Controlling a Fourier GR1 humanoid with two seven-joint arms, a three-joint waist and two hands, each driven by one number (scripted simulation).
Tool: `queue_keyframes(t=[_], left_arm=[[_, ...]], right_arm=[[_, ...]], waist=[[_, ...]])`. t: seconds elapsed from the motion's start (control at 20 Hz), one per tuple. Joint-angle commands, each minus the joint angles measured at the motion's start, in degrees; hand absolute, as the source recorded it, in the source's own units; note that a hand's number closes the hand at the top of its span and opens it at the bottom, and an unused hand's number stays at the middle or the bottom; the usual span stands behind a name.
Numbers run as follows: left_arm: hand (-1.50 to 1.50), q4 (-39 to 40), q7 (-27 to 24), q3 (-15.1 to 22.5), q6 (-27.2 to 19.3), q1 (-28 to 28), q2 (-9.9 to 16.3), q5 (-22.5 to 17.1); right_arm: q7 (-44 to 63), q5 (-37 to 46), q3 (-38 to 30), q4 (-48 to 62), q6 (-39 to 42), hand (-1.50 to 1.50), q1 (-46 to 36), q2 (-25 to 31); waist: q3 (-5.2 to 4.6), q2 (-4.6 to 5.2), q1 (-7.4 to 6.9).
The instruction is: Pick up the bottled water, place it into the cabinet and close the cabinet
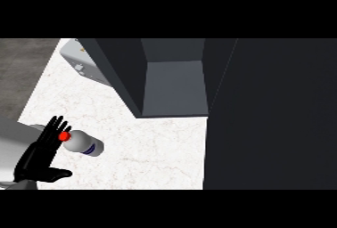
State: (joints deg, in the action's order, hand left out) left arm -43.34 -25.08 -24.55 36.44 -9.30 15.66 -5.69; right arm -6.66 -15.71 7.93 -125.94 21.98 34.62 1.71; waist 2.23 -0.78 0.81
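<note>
Dark cabinet (172, 84) stands open, nothing visible inside; bottled water (84, 142) stands on marble counter (151, 151); left hand (41, 156) spread beside its red cap (63, 136).

left hand (41, 153): black, slim fingers (54, 127) | forearm (14, 147): smooth grey

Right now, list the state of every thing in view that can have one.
bottled water: standing upright on the counter, red cap on, not yet in the cabinet.
cabinet: open, inside bare.
cabinet door: swung open.
left hand: open, fingers straight, beside the bottle's cap end.
right hand: not in view.
</note>
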Motion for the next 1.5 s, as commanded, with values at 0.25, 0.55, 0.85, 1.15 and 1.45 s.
queue_keyframes(t=[0.25,0.55,0.85,1.15,1.45], left_arm=[[-1.5,16.29,-2.53,0.0,6.15,-9.22,-3.21,-2.42],[-1.5,23.52,-4.68,0.66,9.66,-13.13,-1.03,-1.6],[-1.5,22.06,-10.27,4.25,11.79,-10.8,-3.31,1.14],[1.5,22.91,-12.42,5.82,10.41,-11.88,-4.78,2.04],[1.5,22.52,-14.79,5.3,10.48,-9.57,-3.09,0.84]], right_arm=[[-0.62,-3.63,-2.14,-0.91,1.32,-1.5,0.59,1.05],[1.31,-1.01,-0.14,-1.64,-0.5,-1.5,0.79,0.24],[-0.16,0.57,1.9,1.8,-0.64,-1.5,-0.93,-1.29],[0.73,1.79,2.26,2.68,-3.09,-1.5,-2.86,-1.68],[-1.5,2.11,2.29,0.07,-0.45,-1.5,2.11,-0.83]], waist=[[-2.41,1.15,0.97],[-2.41,1.12,0.65],[-2.39,1.05,0.19],[-2.39,1.09,0.19],[-2.38,0.94,0.3]])
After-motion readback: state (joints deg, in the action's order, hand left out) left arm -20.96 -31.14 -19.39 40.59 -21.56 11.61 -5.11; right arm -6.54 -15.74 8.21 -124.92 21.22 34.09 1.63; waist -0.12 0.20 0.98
